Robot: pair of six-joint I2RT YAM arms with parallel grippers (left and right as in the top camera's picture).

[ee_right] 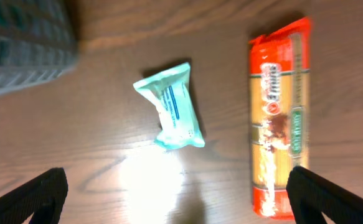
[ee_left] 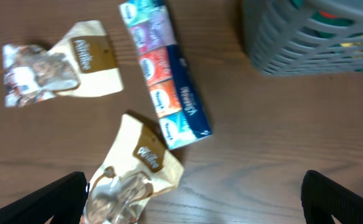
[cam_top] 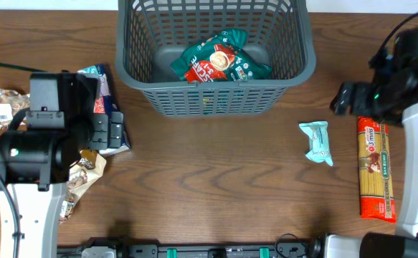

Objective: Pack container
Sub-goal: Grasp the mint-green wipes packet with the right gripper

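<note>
The dark grey slotted container [cam_top: 295, 61] stands at the back middle of the table, with a green and red packet [cam_top: 219, 61] on its floor. Its corner also shows in the left wrist view [ee_left: 306, 50] and in the right wrist view [ee_right: 19, 50]. My left gripper [ee_left: 193, 205] is open and empty above a beige snack pouch [ee_left: 134, 180] and beside a blue multi-pack [ee_left: 169, 81]. My right gripper [ee_right: 175, 202] is open and empty above the table, between a teal packet [ee_right: 172, 112] and an orange spaghetti pack [ee_right: 281, 118].
A second beige pouch [ee_left: 56, 65] lies at the far left, also in the overhead view [cam_top: 8, 107]. The spaghetti pack [cam_top: 376, 166] lies along the right edge, the teal packet [cam_top: 316, 142] left of it. The blue multi-pack [cam_top: 108, 107] lies left of the container.
</note>
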